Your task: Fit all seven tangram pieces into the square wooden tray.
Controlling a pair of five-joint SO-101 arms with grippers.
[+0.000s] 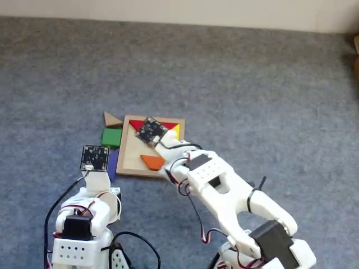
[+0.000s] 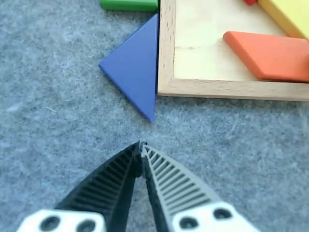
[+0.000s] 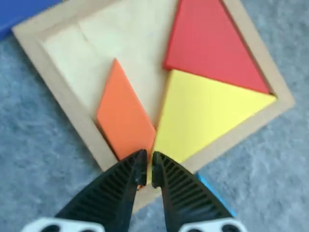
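Now the right tool (image 3: 146,159), pressed together, is set at a corner of the orange wooden parallelogram (image 3: 124,118) in the square wooden tray (image 3: 96,38), maybe so it is pushed snug. The left tool (image 2: 140,147), pressed together too, is held near the blue wooden triangle (image 2: 135,67) outside.

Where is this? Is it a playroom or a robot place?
Probably a robot practice table: a left arm and right arm stand on grey carpet-like cloth, with a wooden tray of coloured puzzle pieces.

pale matt wood tray (image 2: 212,89) on rough grey carpet (image 2: 58,121).
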